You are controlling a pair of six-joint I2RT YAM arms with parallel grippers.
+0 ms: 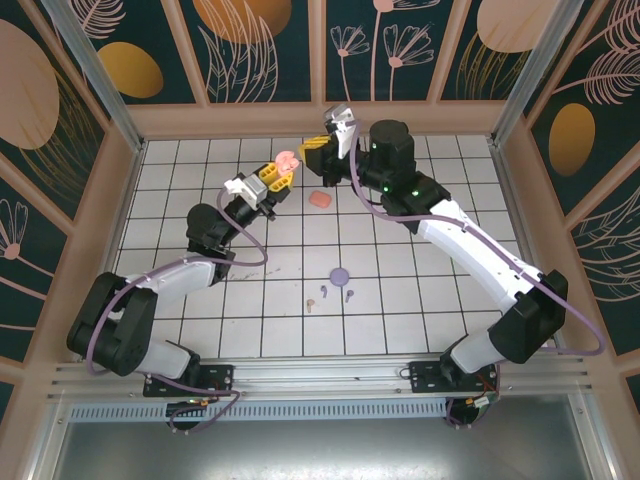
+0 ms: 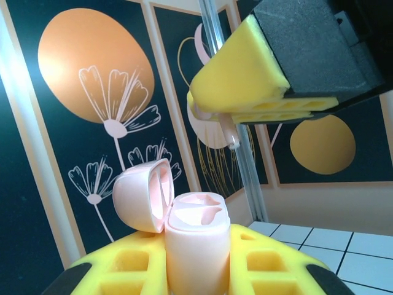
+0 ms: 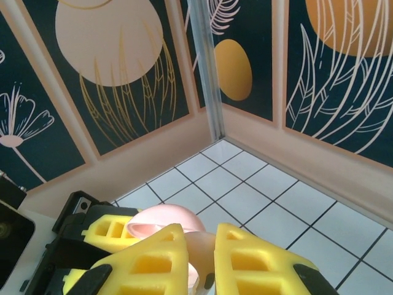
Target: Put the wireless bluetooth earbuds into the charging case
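Left gripper (image 1: 280, 172): jaws narrow, clamped on the pink case (image 2: 196, 246), which is held upright above the far part of the tiled table (image 1: 420, 300). Its lid (image 2: 140, 195) is hinged open to the left; both moulded wells are visible, but the case base is cut off by the frame edge.

Right gripper (image 1: 318, 155): just beside and above the case, jaws nearly together on a pink earbud (image 2: 231, 136). Only the pale stem protrudes below the pads; the bud head is hidden.

On the table: two purplish earbuds (image 1: 322, 292) and a paler one (image 1: 311, 303), too small to make out clearly; a salmon case (image 1: 320, 200); a purple case (image 1: 339, 275).
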